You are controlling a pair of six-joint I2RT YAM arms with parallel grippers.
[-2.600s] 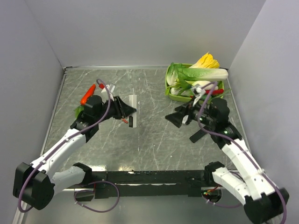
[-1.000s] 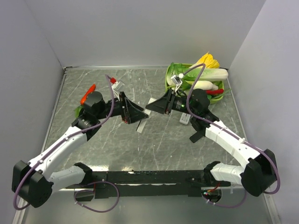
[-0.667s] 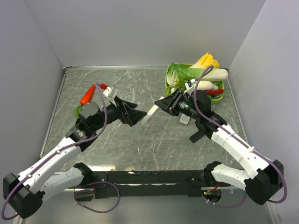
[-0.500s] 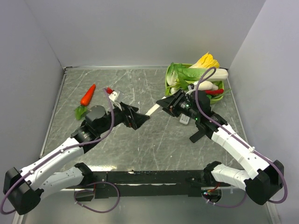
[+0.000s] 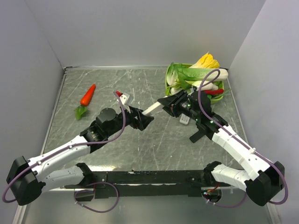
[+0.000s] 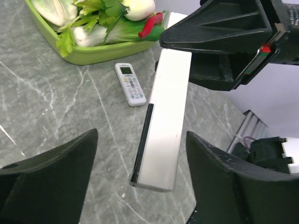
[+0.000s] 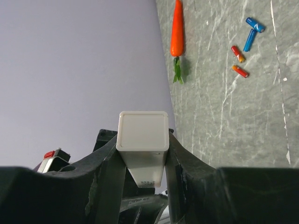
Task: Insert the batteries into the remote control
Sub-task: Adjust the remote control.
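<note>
Right wrist: right gripper [image 7: 142, 161] clamps remote control [image 7: 142, 130]; batteries [image 7: 238, 54] lie on table [image 7: 261, 121]

the slim white remote control [image 6: 163, 126] is held aloft, tilted; two red-orange batteries [image 7: 238, 54] lie flat, just apart, on the table [image 7: 261, 116].

White remote control [image 6: 164, 119] — batteries [image 7: 240, 71] (red-orange)

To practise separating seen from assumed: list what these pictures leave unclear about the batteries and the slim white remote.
1. Batteries: absent from the top view, probably behind the left arm; in the right wrist view, too small to read polarity.
2. Remote control: left wrist view, upper end hidden inside the right tool; whether its battery bay is open cannot be told.
</note>
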